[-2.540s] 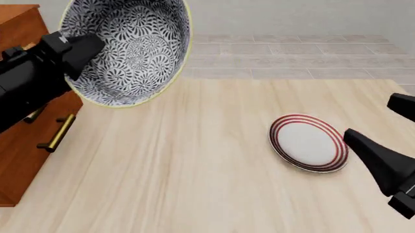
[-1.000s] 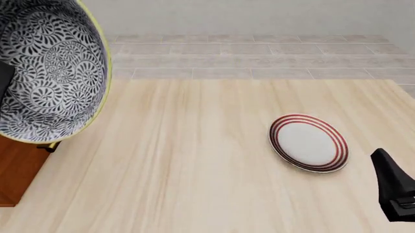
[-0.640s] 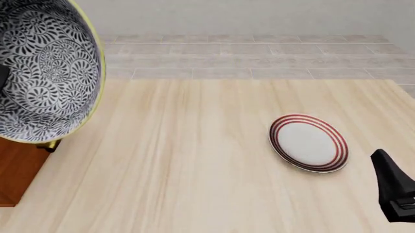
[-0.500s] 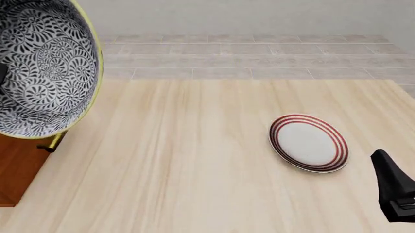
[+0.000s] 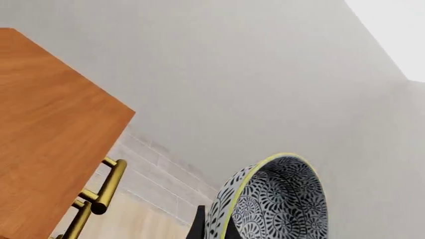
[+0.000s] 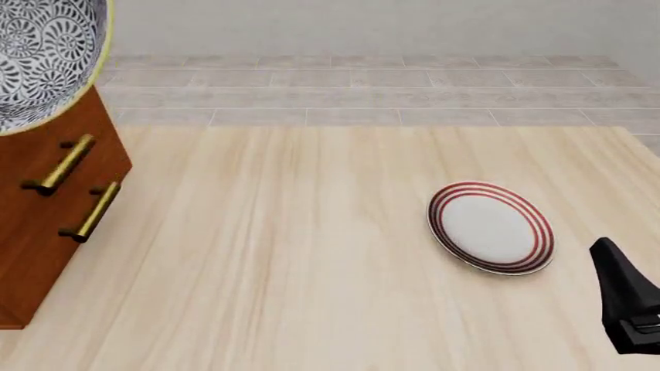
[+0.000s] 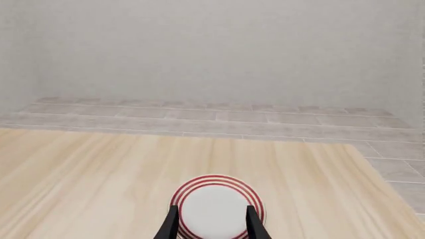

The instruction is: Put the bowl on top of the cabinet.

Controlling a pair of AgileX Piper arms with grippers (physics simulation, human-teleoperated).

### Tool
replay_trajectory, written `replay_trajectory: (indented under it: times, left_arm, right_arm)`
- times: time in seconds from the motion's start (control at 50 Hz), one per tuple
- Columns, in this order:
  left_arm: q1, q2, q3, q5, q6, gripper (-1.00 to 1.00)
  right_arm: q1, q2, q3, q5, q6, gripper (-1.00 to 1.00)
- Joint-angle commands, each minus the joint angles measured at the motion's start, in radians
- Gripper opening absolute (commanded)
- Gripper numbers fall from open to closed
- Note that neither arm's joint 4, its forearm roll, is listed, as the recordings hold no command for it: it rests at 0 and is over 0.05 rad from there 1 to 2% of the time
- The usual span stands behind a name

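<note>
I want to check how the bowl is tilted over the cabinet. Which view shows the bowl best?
The left wrist view: the bowl shows rim and patterned inside, tilted steeply near the cabinet. The front view catches only a cropped part of it at the top-left corner. The right wrist view shows none of it, only the plate.

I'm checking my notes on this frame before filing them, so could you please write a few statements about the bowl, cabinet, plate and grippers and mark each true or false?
1. The bowl shows at the front view's upper left, above the cabinet. True.
2. The plate sits inside the bowl. False: it lies alone on the table.
3. The right gripper is shut on the plate. False: it is open, its fingers apart, holding nothing.
4. The cabinet has brass bar handles. True.
5. The bowl lies face down on the table. False: it is raised and tilted.
</note>
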Motion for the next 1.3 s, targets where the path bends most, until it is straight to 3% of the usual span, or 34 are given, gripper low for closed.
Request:
replay_trajectory:
  times: [0.02,0.16,0.2,0.24,0.26,0.52,0.88,0.9,1.3]
  left_arm:
    - [0.108,0.069,-0.154,0.127,0.01,-1.0]
    - [0.15,0.132,-0.239,0.198,-0.021,-1.0]
    - [0.154,0.15,-0.27,0.22,0.014,-1.0]
    - [0.168,0.189,-0.344,0.26,0.005,-1.0]
    - [0.188,0.184,-0.308,0.235,-0.003,-1.0]
    - [0.296,0.261,-0.364,0.247,-0.046,-1.0]
    - [0.396,0.336,-0.426,0.223,-0.018,-1.0]
    - [0.436,0.365,-0.428,0.202,-0.015,-1.0]
    - [0.436,0.365,-0.428,0.202,-0.015,-1.0]
  right_arm:
    - [0.001,0.003,-0.002,-0.002,0.0,1.0]
    - [0.001,0.004,-0.002,-0.001,0.0,1.0]
    - [0.001,0.004,-0.002,-0.001,0.0,1.0]
    - [0.001,0.004,-0.002,-0.001,0.0,1.0]
    - [0.001,0.004,-0.002,-0.001,0.0,1.0]
    - [0.001,0.003,-0.002,-0.002,0.0,1.0]
    - [0.001,0.004,-0.002,-0.001,0.0,1.0]
    - [0.001,0.003,-0.002,-0.002,0.0,1.0]
    - [0.001,0.003,-0.002,-0.001,0.0,1.0]
